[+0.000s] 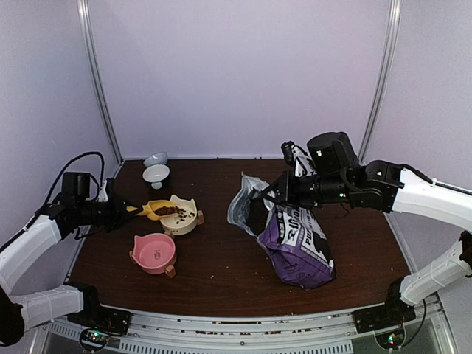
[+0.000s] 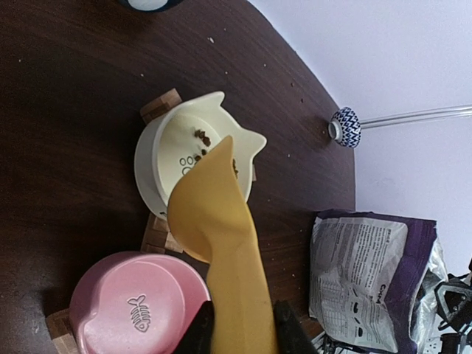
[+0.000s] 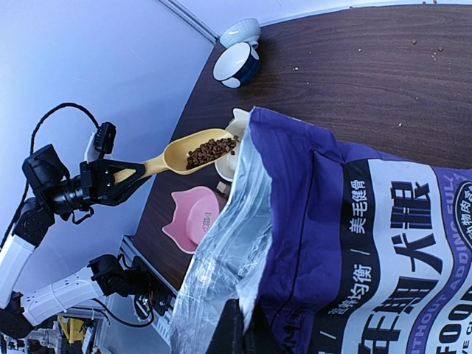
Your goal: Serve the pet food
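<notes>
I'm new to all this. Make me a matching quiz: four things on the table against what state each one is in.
1 yellow scoop
2 cream bowl
3 pink bowl
4 purple bag

A empty
B gripped by the right pincer
C a little kibble inside
D in the left pincer, loaded with kibble

Pairs: 1-D, 2-C, 3-A, 4-B

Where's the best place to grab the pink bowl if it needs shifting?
Probably the near rim of the pink bowl, coming straight down from above with the jaws straddling the wall. Its open mouth faces up, and the cream bowl and yellow scoop crowd its far side.
</notes>
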{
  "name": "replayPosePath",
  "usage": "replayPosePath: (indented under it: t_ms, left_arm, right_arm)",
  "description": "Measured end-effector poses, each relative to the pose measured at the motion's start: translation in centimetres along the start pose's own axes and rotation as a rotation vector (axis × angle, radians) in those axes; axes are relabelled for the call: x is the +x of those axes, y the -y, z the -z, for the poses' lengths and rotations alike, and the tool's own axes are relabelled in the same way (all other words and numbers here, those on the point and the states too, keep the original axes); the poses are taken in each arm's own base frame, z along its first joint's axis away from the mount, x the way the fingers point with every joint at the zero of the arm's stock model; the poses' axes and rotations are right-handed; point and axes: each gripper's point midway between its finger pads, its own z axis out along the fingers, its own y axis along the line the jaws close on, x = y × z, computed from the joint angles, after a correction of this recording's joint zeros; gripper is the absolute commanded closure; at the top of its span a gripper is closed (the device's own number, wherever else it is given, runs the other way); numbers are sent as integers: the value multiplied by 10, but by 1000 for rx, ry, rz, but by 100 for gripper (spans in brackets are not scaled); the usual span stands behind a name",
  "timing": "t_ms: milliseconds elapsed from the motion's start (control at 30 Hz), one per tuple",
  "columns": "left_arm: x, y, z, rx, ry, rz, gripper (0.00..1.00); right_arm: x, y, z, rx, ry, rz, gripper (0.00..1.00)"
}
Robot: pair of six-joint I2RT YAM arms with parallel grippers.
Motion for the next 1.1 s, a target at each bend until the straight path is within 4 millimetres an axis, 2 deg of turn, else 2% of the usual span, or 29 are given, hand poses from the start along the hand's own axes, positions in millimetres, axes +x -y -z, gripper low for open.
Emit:
replayPosePath:
  t_ms: [267, 700, 1100]
  left_arm:
    - [-5, 9, 6, -34, -37, -95, 95]
    - [-13, 11, 15, -123, -72, -221, 96]
    - [-23, 38, 18, -232, -82, -451, 97]
  right_arm:
    - [0, 0, 0, 1, -1, 1, 100]
    - [0, 0, -1, 4, -4, 3, 100]
    - [0, 1, -4, 22, -19, 26, 100]
